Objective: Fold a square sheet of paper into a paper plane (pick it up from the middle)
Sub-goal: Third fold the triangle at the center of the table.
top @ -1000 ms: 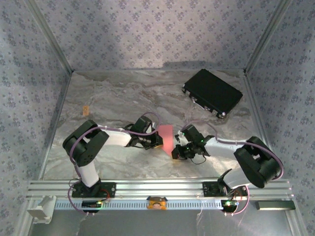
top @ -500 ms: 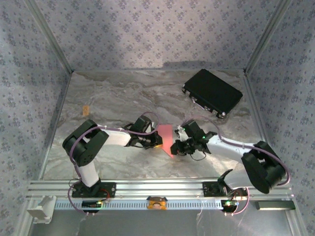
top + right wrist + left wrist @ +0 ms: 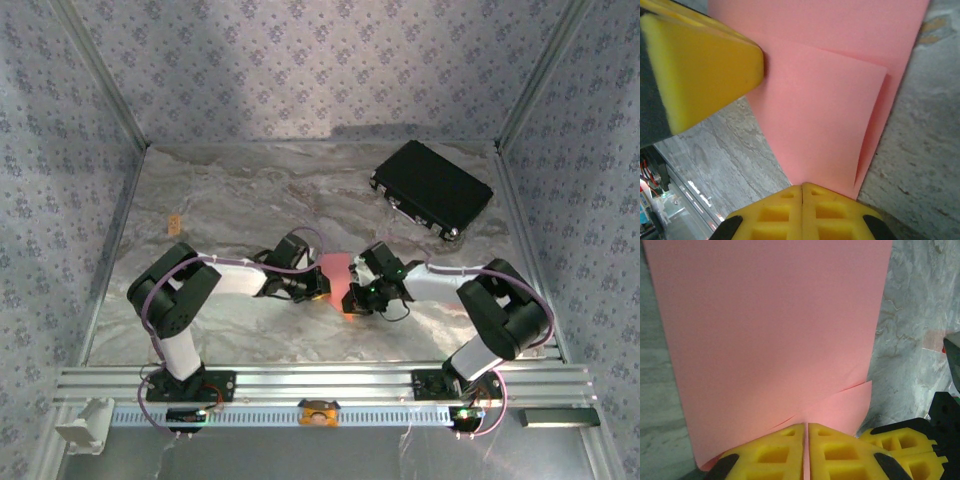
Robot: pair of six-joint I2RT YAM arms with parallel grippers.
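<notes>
At the middle of the tabletop (image 3: 230, 200), between the two arms: the square sheet of paper (image 3: 338, 270), salmon pink, one layer folded over another. Left gripper (image 3: 806, 427) jaws clenched on one edge; right gripper (image 3: 802, 187) jaws clenched on the opposite edge. Well apart at far right, a black case (image 3: 432, 188).

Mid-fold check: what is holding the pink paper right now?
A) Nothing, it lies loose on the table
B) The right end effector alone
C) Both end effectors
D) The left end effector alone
C: the left end effector and the right end effector are each closed on an edge of the pink paper, as their own wrist views show.
</notes>
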